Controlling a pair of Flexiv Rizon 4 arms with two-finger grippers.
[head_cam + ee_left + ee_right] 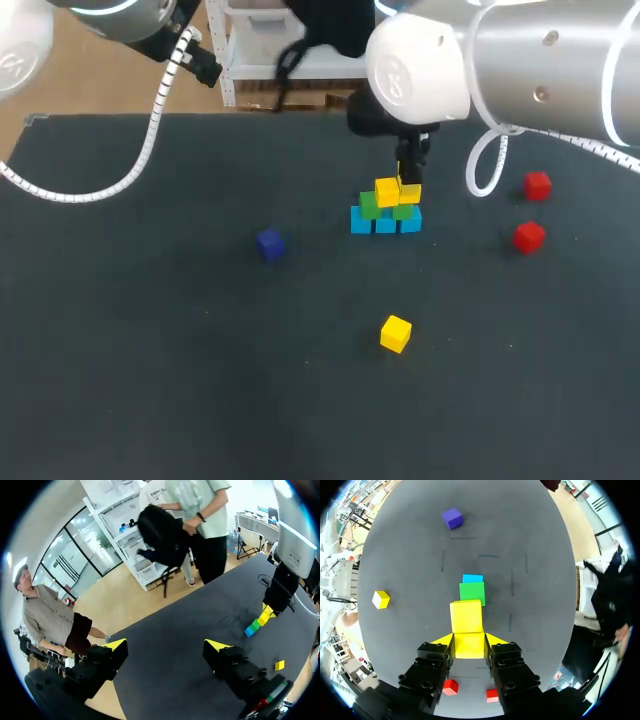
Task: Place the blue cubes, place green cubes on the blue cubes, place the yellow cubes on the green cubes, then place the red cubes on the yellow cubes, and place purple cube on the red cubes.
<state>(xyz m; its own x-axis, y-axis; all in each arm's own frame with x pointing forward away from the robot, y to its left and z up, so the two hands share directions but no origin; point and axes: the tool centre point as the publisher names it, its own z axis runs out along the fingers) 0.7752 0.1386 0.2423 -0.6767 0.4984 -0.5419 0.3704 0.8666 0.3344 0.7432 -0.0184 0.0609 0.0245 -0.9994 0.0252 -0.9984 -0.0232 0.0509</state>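
So the left claw (166, 645) hung wide apart by the worktop (150, 350) edge, nothing in it. The purple cube (270, 244) sat alone left of the stack. The right claw (469, 640) was clamped on a yellow cube (469, 646), just above the green cubes (370, 206) on the blue cubes (386, 223). The red cubes (529, 236) lay off right.

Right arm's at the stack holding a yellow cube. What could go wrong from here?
1. The right gripper is shut on the held yellow cube, which sits tight against the placed yellow cube. Opening or lifting away could nudge that neighbour off the green cubes.
2. The stack is narrow. If the held cube is released off-centre, it may tip off.
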